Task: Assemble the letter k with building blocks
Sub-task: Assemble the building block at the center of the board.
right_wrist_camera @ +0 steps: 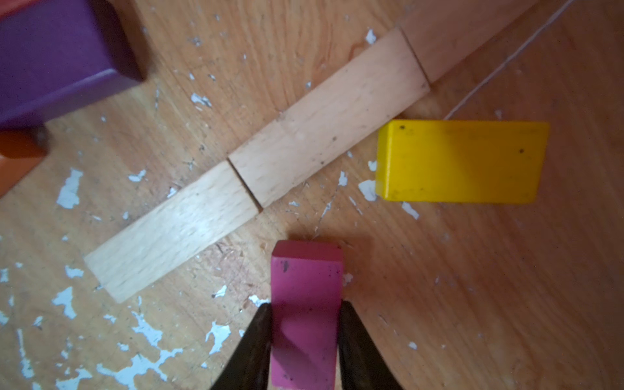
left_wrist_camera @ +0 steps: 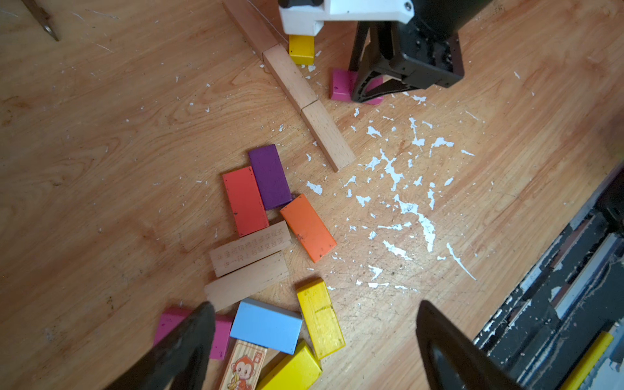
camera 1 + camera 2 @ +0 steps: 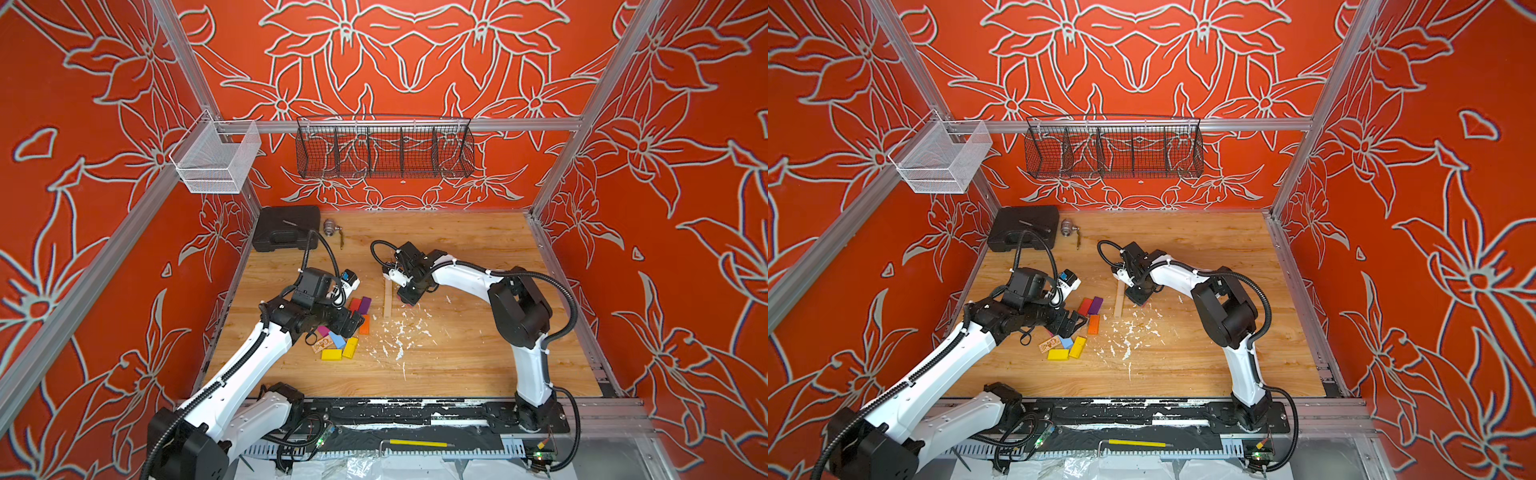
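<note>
Nearest the front edge of the wood-grain counter [image 3: 478, 365], on its left side, the left hand [image 2: 315, 309] hangs over a loose pile of painted and plain wooden blocks [image 3: 340, 332], its two dark fingers [image 2: 189, 337] spread wide with nothing between them. Under it, in the left wrist view, lie a yellow painted block [image 2: 320, 327], a second yellow block [image 2: 293, 371], a light blue block [image 2: 266, 326], a plain block printed with a cartoon monkey [image 2: 243, 368] and a magenta block [image 2: 221, 334] partly hidden by a finger. Just beyond lie two plain wooden blocks [image 2: 248, 280] side by side, one engraved with characters, then an orange block [image 2: 308, 228], a red block [image 2: 244, 201] and a purple block [image 2: 270, 175], the last two touching along their long sides. White flecks [image 2: 405, 202] are strewn to the right of the pile. Farther on, three plain wooden planks [image 1: 287, 152] lie end to end in one straight row. The right hand [image 1: 305, 310] is clamped on a second magenta block [image 1: 305, 277], a finger on each side, the block's free end near the row but apart from it. A third yellow block [image 1: 462, 162] lies flat just beside the row. In the far left corner sit a black plastic case [image 3: 286, 227] and a small metal fitting [image 3: 330, 227]; above them a black wire basket [image 3: 384, 151] and a white mesh basket [image 3: 216, 160] hang on the rails
</note>
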Controlling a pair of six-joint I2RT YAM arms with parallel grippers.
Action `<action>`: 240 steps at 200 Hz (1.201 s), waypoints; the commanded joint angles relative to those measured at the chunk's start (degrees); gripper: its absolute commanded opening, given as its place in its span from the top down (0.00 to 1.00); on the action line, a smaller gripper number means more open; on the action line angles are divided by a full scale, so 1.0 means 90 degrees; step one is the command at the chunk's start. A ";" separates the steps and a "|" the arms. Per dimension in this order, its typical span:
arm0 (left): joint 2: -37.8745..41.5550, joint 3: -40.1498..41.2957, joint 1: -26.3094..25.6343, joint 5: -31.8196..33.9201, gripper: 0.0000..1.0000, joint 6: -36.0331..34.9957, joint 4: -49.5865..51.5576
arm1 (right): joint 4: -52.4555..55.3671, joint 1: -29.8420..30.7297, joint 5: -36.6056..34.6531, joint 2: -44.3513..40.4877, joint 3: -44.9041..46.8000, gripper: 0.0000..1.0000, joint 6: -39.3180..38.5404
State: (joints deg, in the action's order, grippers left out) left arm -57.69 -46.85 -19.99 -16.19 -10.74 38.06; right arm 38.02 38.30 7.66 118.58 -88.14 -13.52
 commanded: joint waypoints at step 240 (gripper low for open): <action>0.0736 0.0440 -0.0045 -0.1451 0.07 -0.0906 -0.0293 | -0.0425 -0.0091 0.0106 -0.0383 0.0566 0.59 0.0330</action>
State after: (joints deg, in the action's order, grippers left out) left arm -50.85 -42.68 -20.14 -30.52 -18.00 35.86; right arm 34.09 37.80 8.38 113.49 -82.13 -11.11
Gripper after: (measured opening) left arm 0.931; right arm 0.414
